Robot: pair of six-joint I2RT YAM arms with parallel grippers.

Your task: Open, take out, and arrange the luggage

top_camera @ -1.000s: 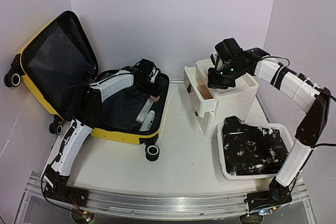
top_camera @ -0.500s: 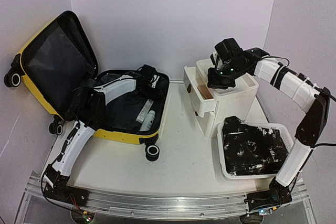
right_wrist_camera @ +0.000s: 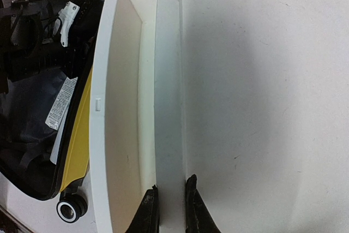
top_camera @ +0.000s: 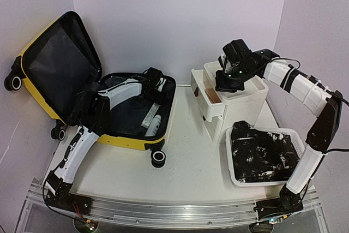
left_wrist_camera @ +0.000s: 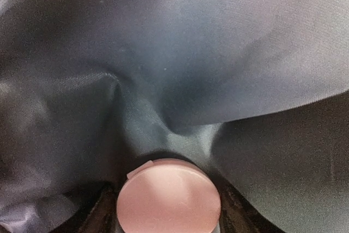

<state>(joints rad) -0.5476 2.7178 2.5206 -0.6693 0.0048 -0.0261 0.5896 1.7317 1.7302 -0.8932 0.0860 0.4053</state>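
The left gripper (top_camera: 157,88) is closing on a round pale-pink plastic cap (left_wrist_camera: 169,197), low inside the dark fabric lining (left_wrist_camera: 218,53). Around it lies the small bright-yellow hard-shell suitcase (top_camera: 128,140), open on the left of the white table (top_camera: 191,173), its lid (top_camera: 60,64) propped upright; a white tube (top_camera: 150,117) rests beside the gripper.

The right gripper (right_wrist_camera: 170,211) pinches the white ridge (right_wrist_camera: 170,107) between the pulled-out top drawer (right_wrist_camera: 122,135) and the top of the white plastic drawer cabinet (top_camera: 245,102). Nearer stands a white perforated basket (top_camera: 294,135) holding black cloth (top_camera: 262,154).
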